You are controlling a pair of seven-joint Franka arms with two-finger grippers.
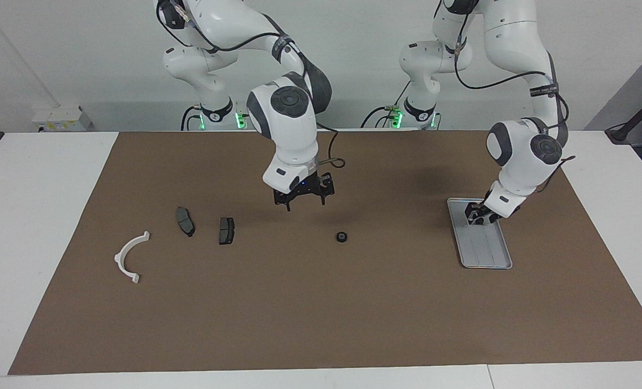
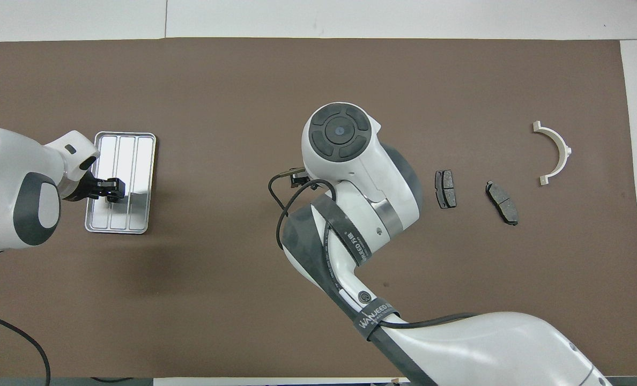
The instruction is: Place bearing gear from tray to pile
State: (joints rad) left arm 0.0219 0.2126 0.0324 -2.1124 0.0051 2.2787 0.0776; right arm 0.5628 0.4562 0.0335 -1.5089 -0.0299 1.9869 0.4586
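1. white half-ring bracket (image 1: 120,255): lies flat on the brown mat (image 1: 321,313), the item of the pile placed farthest from the tray (image 1: 486,254), toward the right arm's end of the table.
2. two dark brake pads (image 1: 185,221) (image 1: 226,230): lie flat side by side, apart from each other, between the bracket and the tray. together with the bracket they form the pile, well apart from the tray.
3. right gripper (image 1: 305,202): hangs in the air over the mat, between the pile and the tray. claw released, fingers spread, nothing in them. it touches no part.
4. bearing gear (image 1: 342,236): small, black and round. it rests on the bare mat, outside the tray, between the tray and the pile. it lies close under the right gripper, not in contact with it. in the overhead view the right arm covers it.
5. tray: ribbed, silver-grey, flat on the mat at the left arm's end.
6. left gripper (image 1: 476,215): lowered into the tray at the end nearer the robots, fingertips down at the ribbed floor. claw state: cannot tell whether it is released or clenched, nor whether the fingers enclose any part.
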